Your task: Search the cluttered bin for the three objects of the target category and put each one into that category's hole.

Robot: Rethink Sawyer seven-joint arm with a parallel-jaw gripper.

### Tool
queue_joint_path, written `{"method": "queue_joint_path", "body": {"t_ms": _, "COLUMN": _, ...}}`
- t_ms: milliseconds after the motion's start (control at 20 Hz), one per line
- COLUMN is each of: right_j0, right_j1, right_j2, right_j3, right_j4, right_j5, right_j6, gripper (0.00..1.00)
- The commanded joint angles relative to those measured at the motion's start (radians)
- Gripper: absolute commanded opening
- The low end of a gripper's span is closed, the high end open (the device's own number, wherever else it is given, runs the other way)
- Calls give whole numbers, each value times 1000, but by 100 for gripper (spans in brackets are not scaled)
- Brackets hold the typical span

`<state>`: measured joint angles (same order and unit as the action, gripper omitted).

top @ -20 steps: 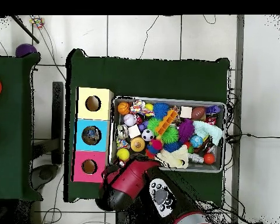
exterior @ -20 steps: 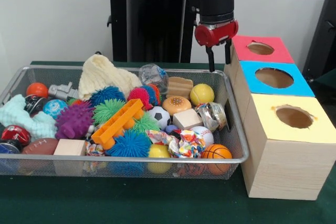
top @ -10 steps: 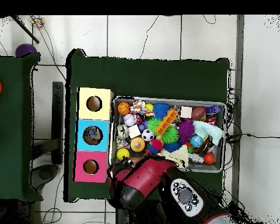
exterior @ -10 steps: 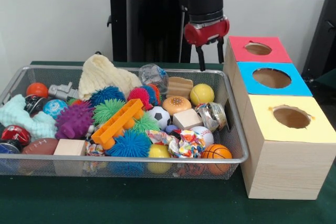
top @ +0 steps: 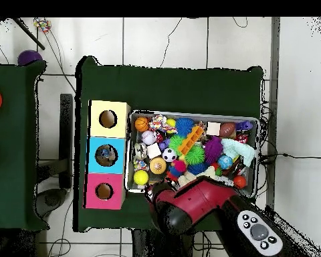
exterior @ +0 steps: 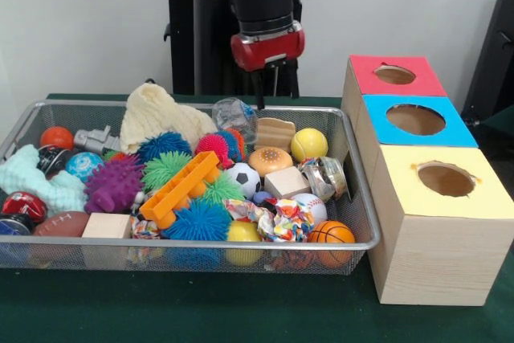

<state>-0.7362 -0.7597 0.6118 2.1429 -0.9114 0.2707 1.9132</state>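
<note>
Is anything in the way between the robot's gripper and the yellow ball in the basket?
Nothing visible. The gripper hangs in open air above the bin's far rim, and the yellow ball lies uncovered on top of the pile, beside the wooden block.

From my station, in the front view I see the wire bin (exterior: 353,198) sitting on the bench (exterior: 241,311), with the row of three holed boxes (exterior: 438,222) just to its right, running from near to far. Inside the bin, the knitted cloth (exterior: 157,118) lies at the far side, the basketball (exterior: 331,233) in the near right corner and the wooden block (exterior: 106,225) near left. The end effector (exterior: 267,90) hangs over the bin's far edge.
</note>
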Motion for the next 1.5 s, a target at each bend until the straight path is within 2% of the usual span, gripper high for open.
{"method": "queue_joint_path", "body": {"t_ms": 50, "right_j0": -78, "right_j1": 18, "right_j2": 129, "right_j3": -81, "right_j4": 18, "right_j5": 172, "right_j6": -258, "gripper": 100}}
{"method": "queue_joint_path", "body": {"t_ms": 400, "right_j0": -70, "right_j1": 2, "right_j2": 132, "right_j3": -65, "right_j4": -27, "right_j5": 159, "right_j6": -201, "gripper": 100}}
{"method": "queue_joint_path", "body": {"t_ms": 650, "right_j0": 1, "right_j1": -14, "right_j2": 75, "right_j3": -41, "right_j4": -85, "right_j5": 93, "right_j6": -95, "gripper": 100}}
{"method": "queue_joint_path", "body": {"t_ms": 850, "right_j0": 60, "right_j1": 24, "right_j2": 36, "right_j3": -52, "right_j4": -118, "right_j5": 59, "right_j6": -40, "gripper": 100}}
{"method": "queue_joint_path", "body": {"t_ms": 950, "right_j0": 41, "right_j1": 53, "right_j2": 46, "right_j3": -64, "right_j4": -121, "right_j5": 60, "right_j6": -67, "gripper": 100}}
{"method": "queue_joint_path", "body": {"t_ms": 1200, "right_j0": -68, "right_j1": 80, "right_j2": 119, "right_j3": -60, "right_j4": -86, "right_j5": 106, "right_j6": -192, "gripper": 100}}
{"method": "queue_joint_path", "body": {"t_ms": 1500, "right_j0": -143, "right_j1": 102, "right_j2": 172, "right_j3": -70, "right_j4": -76, "right_j5": 153, "right_j6": -262, "gripper": 100}}
